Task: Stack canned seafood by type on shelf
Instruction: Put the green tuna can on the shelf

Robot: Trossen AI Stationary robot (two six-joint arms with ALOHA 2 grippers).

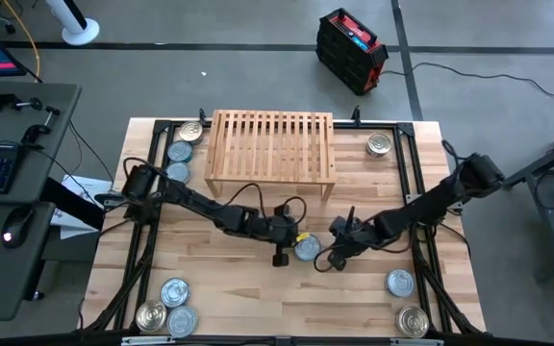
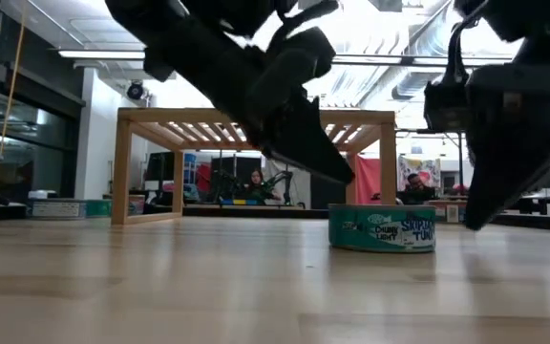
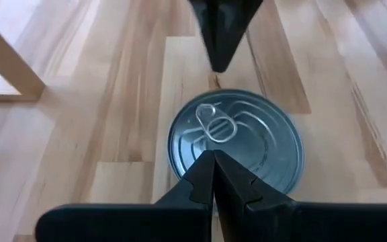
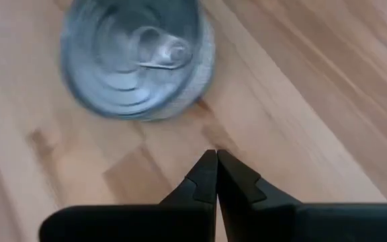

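A: Bluish-silver lid, pull ring up: 1 tin [image 1: 307,248] lies flat on the counter [image 1: 258,288] near its middle, in front of the shelf [image 1: 271,144], which carries nothing yet.

B: And the arms?

A: Left end effector [image 1: 281,252] sits just beside that tin, fingers pressed together, gripping nothing. Right end effector [image 1: 336,252] is close on the tin's other side, also shut and empty.

B: So how should the pick go?

A: I'd say only 1 arm should take it. Open the fingers wider than the tin first, come down straddling the rim, then close on the side wall, not the lid.

B: Risks?

A: With both arms this near, they could bump. The other should back off.

B: Then?

A: Lift clear of the shelf's edge, set it flat on the slats, and keep bluish lids apart from the silver-gold tin [image 1: 379,144].
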